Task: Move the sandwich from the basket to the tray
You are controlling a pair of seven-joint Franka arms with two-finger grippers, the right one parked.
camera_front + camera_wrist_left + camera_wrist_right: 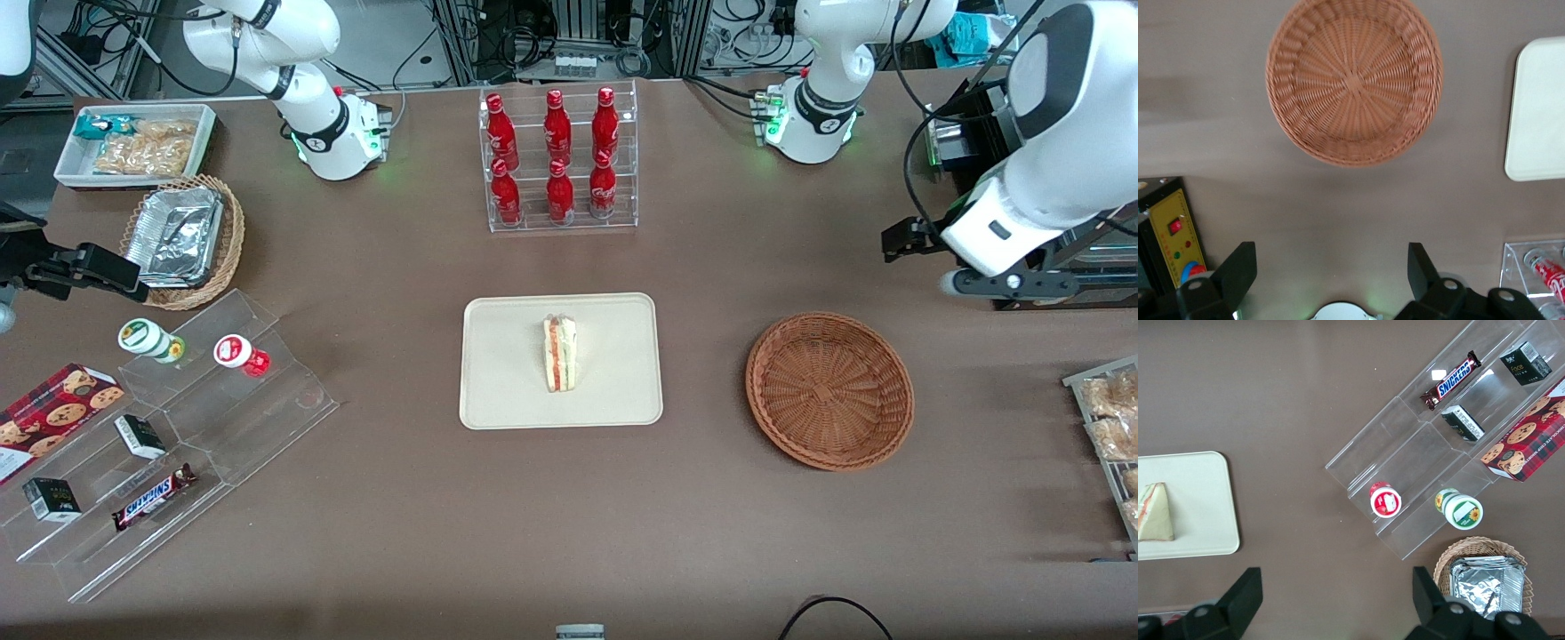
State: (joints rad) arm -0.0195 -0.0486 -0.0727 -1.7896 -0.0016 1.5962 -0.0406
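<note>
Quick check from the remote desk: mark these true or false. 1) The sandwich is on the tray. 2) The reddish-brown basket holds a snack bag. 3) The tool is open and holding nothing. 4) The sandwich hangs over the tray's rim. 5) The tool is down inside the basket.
1) True: the sandwich lies on the tray.
2) False: the basket is empty.
3) True: the tool is open and empty.
4) False: it lies within the rim, near the middle.
5) False: the tool hangs above bare table beside the basket.
</note>
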